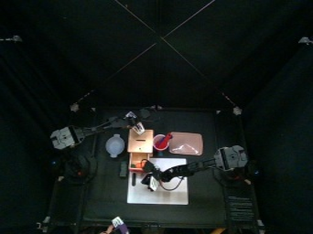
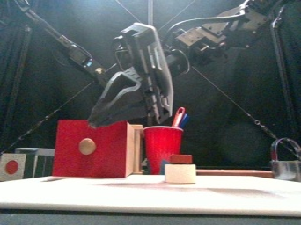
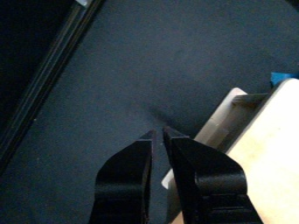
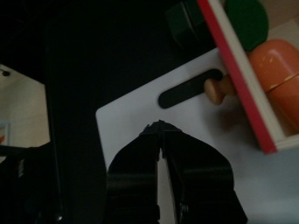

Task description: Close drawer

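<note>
The light tan wooden box stands mid-table, left of the red cup. The left wrist view shows its pale wall. My left gripper hovers over bare table just beside the box, its jaws nearly together with nothing between them; from above it is at the box's far left corner. My right gripper is shut and empty over the white mat, near the front of the table.
In the front view a red-faced box with a round knob, the red cup holding pens and a small block stand near. The box's open, red-fronted drawer of toy vegetables stands out over the mat's far left part.
</note>
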You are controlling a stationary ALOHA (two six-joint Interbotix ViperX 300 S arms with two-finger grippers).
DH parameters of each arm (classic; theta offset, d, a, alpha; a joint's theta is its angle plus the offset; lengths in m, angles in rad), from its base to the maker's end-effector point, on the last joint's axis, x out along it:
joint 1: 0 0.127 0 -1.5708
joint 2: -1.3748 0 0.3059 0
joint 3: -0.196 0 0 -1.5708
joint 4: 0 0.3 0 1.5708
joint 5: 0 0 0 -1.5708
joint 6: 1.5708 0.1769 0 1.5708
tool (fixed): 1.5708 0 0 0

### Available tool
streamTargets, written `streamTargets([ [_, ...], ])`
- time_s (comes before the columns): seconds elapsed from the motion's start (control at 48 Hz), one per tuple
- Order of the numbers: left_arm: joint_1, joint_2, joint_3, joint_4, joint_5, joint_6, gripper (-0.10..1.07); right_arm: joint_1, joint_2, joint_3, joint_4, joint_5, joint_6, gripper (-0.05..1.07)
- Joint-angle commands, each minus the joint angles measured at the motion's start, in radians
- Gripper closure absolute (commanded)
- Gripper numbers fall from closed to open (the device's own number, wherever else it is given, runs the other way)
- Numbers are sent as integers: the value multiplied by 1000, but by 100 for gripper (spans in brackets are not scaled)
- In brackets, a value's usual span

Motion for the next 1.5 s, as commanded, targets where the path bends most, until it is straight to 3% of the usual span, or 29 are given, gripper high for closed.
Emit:
streamTargets([
  [0.0, -2, -9, -2, -14, -15, 5, 38, -9, -15, -28, -2, 67, -2, 86],
  [0.271, -2, -9, 26, -14, -61, 5, 38, -20, 15, -46, -6, 420, -2, 86],
  [0.729, 2, -5, 31, -20, -101, 5, 38, -178, 52, -107, -57, 410, -2, 86],
  [0.875, 3, -2, 31, -34, -101, -3, 38, -187, 38, -101, -55, 397, -2, 86],
  [1.208, 14, -101, 35, -54, -179, -8, 38, -100, -169, 17, -28, 202, 0, 86],
  [1.479, 14, -238, 118, -67, -216, -9, 38, -63, -402, 256, 46, 190, 5, 86],
])
